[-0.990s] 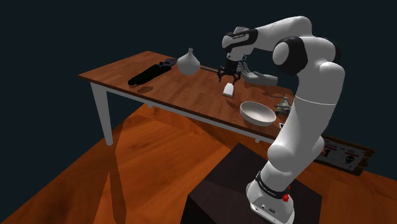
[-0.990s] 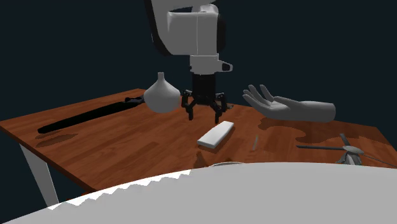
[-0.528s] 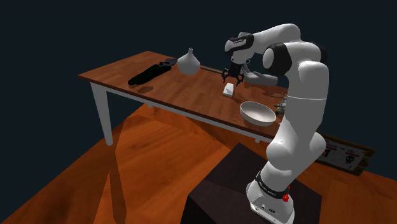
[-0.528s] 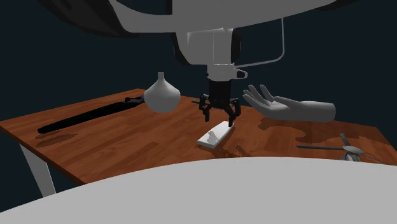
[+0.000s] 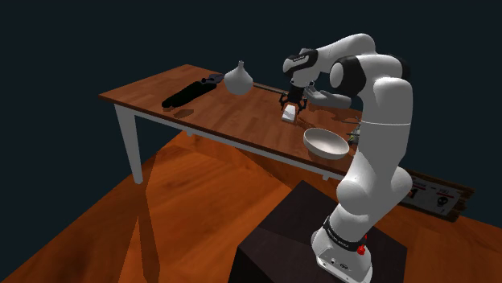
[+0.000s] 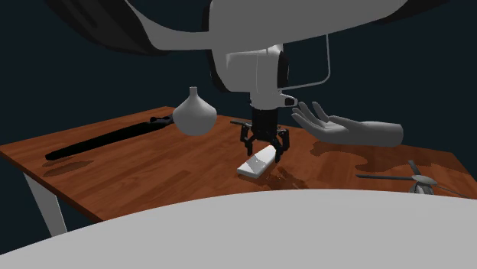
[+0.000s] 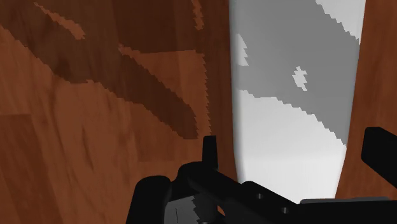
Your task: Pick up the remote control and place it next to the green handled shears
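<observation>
On the bench (image 5: 138, 96) the hand (image 6: 265, 151) stands open astride the white remote (image 6: 255, 164). Gripped near its end, we fear, it may tip out.

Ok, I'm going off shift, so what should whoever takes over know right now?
Gripper: open, low over the flat white remote control, a finger on each side, not clasping it.
Remote: lying on the brown wooden table, not lifted.
Long black shears: near the table's end at the shoulder view's left.
Left to do: close, lift, carry, set down beside the shears.
</observation>
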